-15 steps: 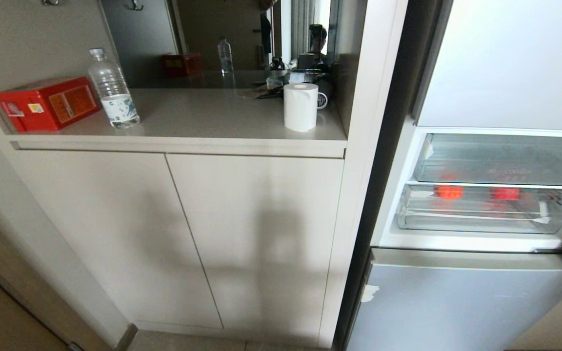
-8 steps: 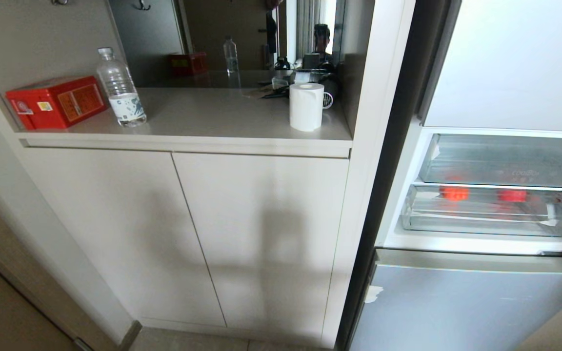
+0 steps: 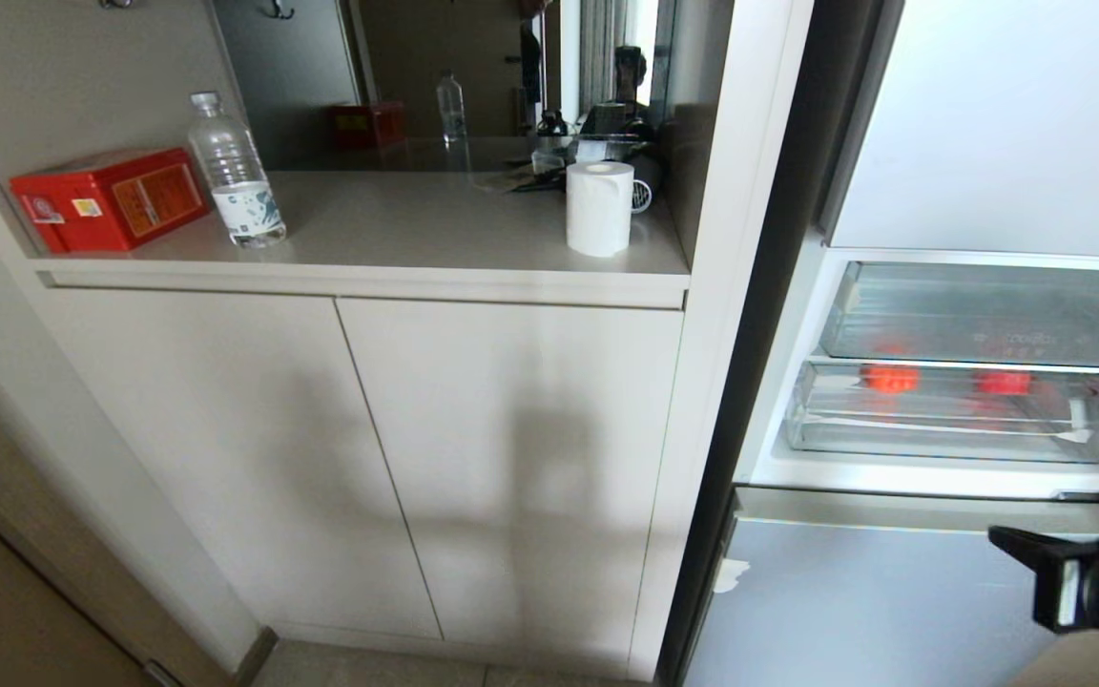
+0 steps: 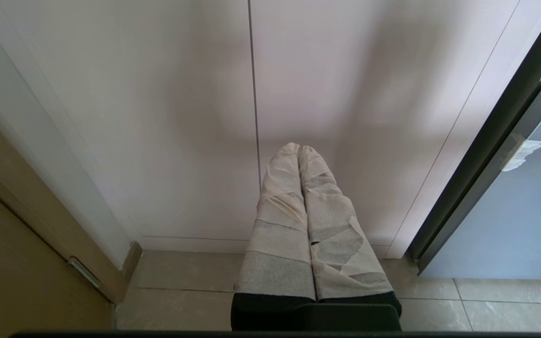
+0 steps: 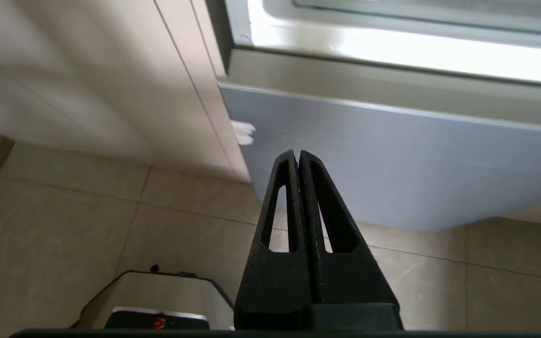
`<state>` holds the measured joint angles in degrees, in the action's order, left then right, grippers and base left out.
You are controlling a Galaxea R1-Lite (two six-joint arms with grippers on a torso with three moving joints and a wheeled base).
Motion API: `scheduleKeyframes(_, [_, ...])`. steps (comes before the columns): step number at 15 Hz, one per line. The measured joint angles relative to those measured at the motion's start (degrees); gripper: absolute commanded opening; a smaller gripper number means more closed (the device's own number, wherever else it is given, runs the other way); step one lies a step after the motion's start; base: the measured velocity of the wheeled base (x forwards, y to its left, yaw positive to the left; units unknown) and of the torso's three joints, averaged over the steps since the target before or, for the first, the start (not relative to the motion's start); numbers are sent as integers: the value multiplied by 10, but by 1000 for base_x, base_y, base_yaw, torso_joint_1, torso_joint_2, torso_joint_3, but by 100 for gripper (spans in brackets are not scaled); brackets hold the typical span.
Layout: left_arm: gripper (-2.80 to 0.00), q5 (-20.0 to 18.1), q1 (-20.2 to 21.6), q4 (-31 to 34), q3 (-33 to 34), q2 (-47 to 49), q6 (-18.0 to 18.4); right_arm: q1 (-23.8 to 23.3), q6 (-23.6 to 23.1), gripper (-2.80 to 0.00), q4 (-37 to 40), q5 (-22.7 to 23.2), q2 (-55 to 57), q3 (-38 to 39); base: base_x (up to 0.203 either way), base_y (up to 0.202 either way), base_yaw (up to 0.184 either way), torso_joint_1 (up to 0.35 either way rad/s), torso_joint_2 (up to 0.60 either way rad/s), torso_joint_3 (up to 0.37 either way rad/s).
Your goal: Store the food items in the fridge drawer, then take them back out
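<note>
While fridge [image 3: 988, 143] stands open | beige counter [image 3: 435, 229] | tiled floor [image 4: 190, 281]

left gripper [image 4: 298, 149]: jaws closed (tape-wrapped) | right gripper [image 5: 297, 154]: jaws closed

Cabinet: pale beige two-door cupboard [image 3: 368, 458], matte, thin vertical seam between the doors; soft shadow across the right door.
Bench: beige top [image 3: 397, 229] recessed in a niche above the cupboard.
Back wall: mirror panel [image 3: 454, 76] behind the bench; plain beige wall to its left.
Upright: white side panel [image 3: 721, 286] between niche and fridge.
Floor: light grey glossy tiles [image 5: 87, 211], thin grout lines.
Left edge: tan wooden panel [image 4: 17, 263].
</note>
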<state>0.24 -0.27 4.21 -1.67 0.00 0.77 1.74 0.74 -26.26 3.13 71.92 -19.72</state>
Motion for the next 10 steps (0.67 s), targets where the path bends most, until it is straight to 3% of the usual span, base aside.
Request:
scheduleKeyframes(2, [-280, 0, 0, 0, 0, 0, 0, 22, 18, -280, -21, 0, 90, -62, 0, 0, 0, 0, 0, 0])
scheduleKeyframes(3, [-280, 0, 0, 0, 0, 0, 0, 30, 24, 0, -38, -1, 123, -82, 0, 0, 0, 0, 0, 0])
scheduleKeyframes(10, [-280, 0, 0, 0, 0, 0, 0, 43, 44, 0, -172, -11, 294, -155, 0, 0, 0, 0, 0, 0])
